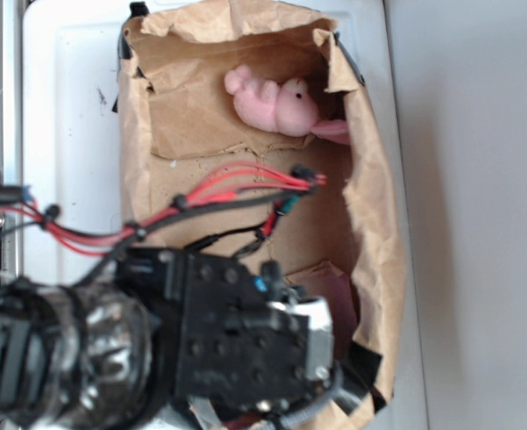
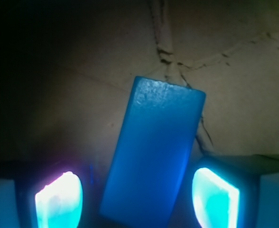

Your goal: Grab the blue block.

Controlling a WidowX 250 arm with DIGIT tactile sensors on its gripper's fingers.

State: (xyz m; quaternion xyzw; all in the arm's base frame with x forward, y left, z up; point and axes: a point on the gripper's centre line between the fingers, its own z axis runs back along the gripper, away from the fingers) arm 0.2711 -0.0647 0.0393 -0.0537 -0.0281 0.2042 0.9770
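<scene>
Blue block (image 2: 153, 156) is lying flat on the brown paper floor (image 2: 234, 71) of the paper-lined box, directly between the two fingers of the pincer (image 2: 137, 199) in the wrist view. The pincer is standing open: its left pad (image 2: 59, 199) and right pad (image 2: 214, 197) are glowing cyan on either side of the slab, each with a dark gap to the block's long edges, so nothing is being gripped.

The step in hand looks like the final approach, with the pincer straddling the block and the closing not yet begun. Judging from this, the next move is calling for a small settle downward, if any, and then closing across the block's narrow width.

Its long axis is running away from the pincer, from its near end between the pads to its far end beyond the fingertips, and leaning a little toward the right pad. A slight wrist turn to square the pads with the long edges would probably help.

In the exterior view the arm (image 1: 237, 331) is hiding the block; a pink plush toy (image 1: 277, 103) is resting well beyond the pincer, at the box's far end.
</scene>
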